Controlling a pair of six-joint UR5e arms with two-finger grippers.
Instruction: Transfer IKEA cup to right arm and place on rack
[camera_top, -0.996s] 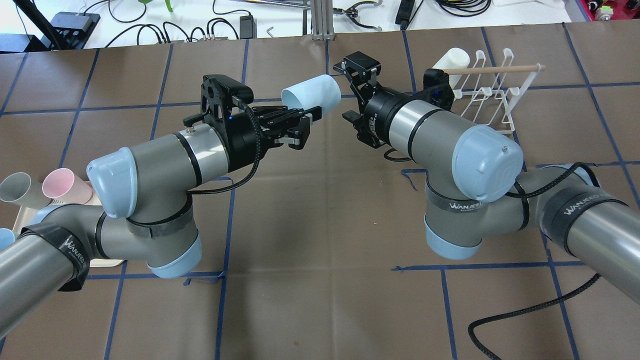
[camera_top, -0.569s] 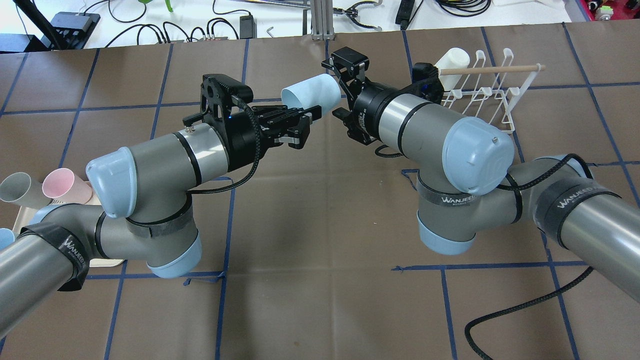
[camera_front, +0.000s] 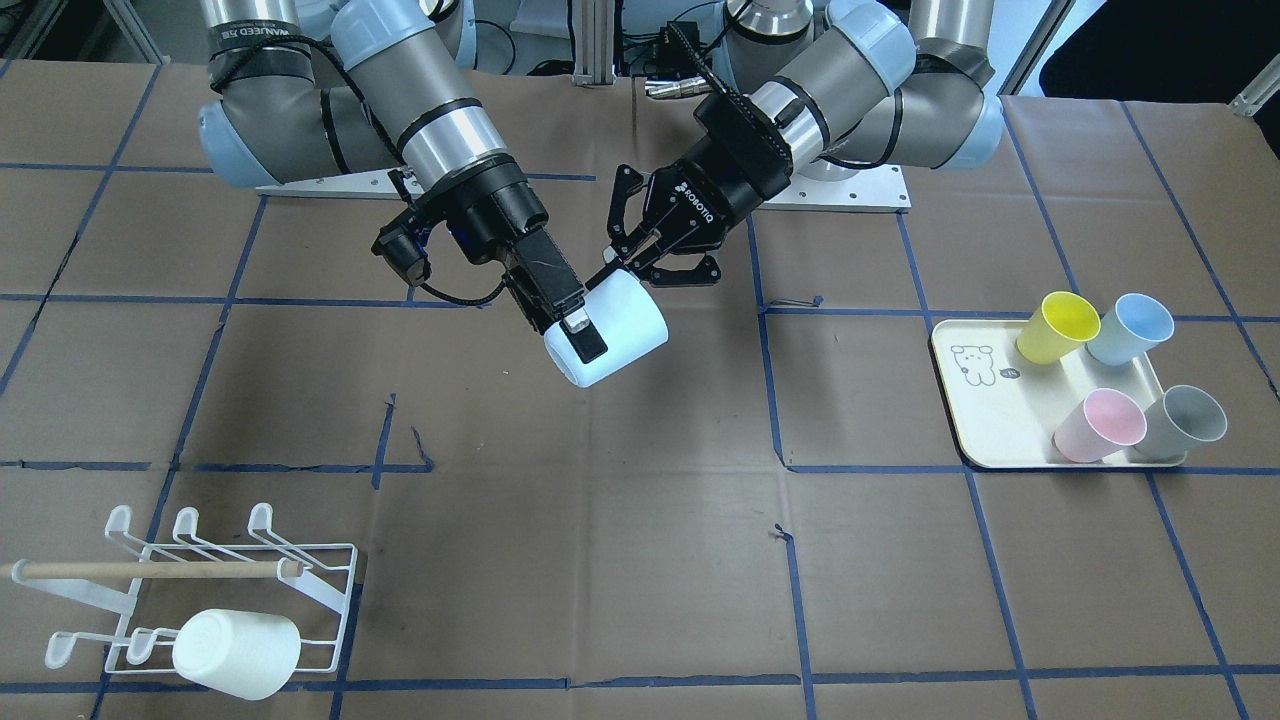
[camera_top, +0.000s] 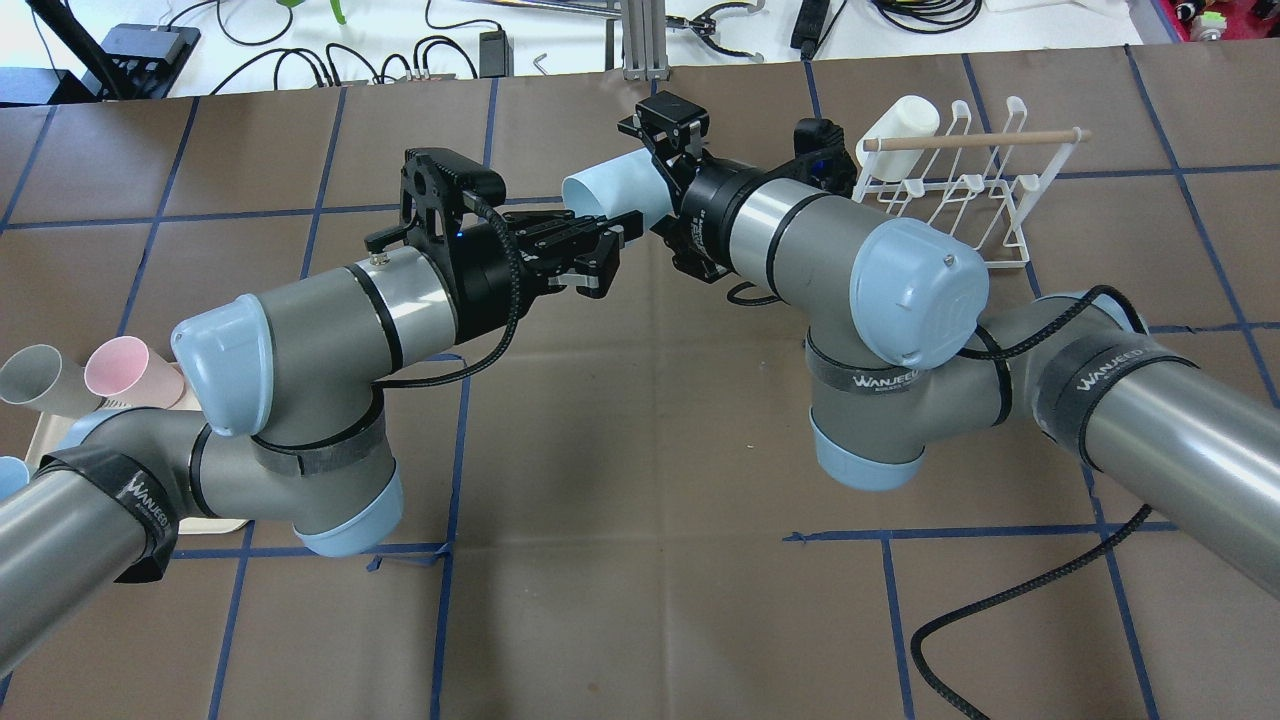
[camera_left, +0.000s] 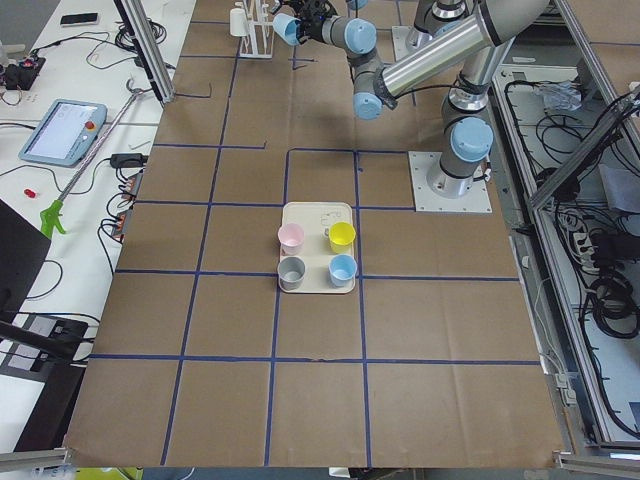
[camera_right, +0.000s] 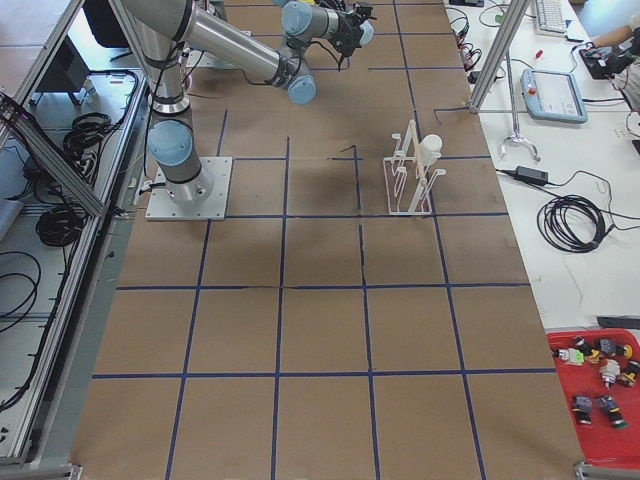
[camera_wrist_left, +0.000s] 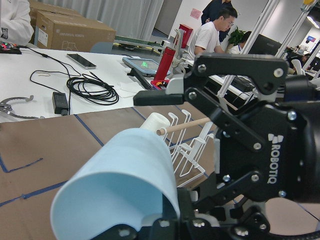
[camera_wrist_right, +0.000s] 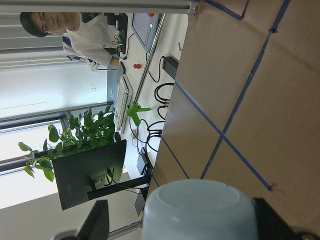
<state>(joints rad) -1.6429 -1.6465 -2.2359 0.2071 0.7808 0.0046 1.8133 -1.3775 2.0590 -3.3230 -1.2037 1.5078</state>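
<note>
The light blue IKEA cup (camera_top: 612, 186) lies on its side in the air over the table's middle. My left gripper (camera_top: 615, 235) is shut on its rim at the mouth end. My right gripper (camera_top: 655, 185) is open, with its fingers on either side of the cup's base end. In the right wrist view the cup's base (camera_wrist_right: 200, 210) sits between the two fingers (camera_wrist_right: 97, 222), with a gap on one side. The cup (camera_front: 605, 340) and a right finger (camera_front: 585, 340) crossing it also show in the front view. The white wire rack (camera_top: 960, 190) stands at the far right.
A white cup (camera_top: 900, 120) hangs on the rack's far end beside the wooden dowel (camera_top: 975, 140). A cream bear tray (camera_front: 985, 400) with several coloured cups sits on my left side. A black cable (camera_top: 1000, 620) trails from the right arm.
My right gripper has moved left toward the cup and now straddles its base end. The left arm and the cup have stayed still.
</note>
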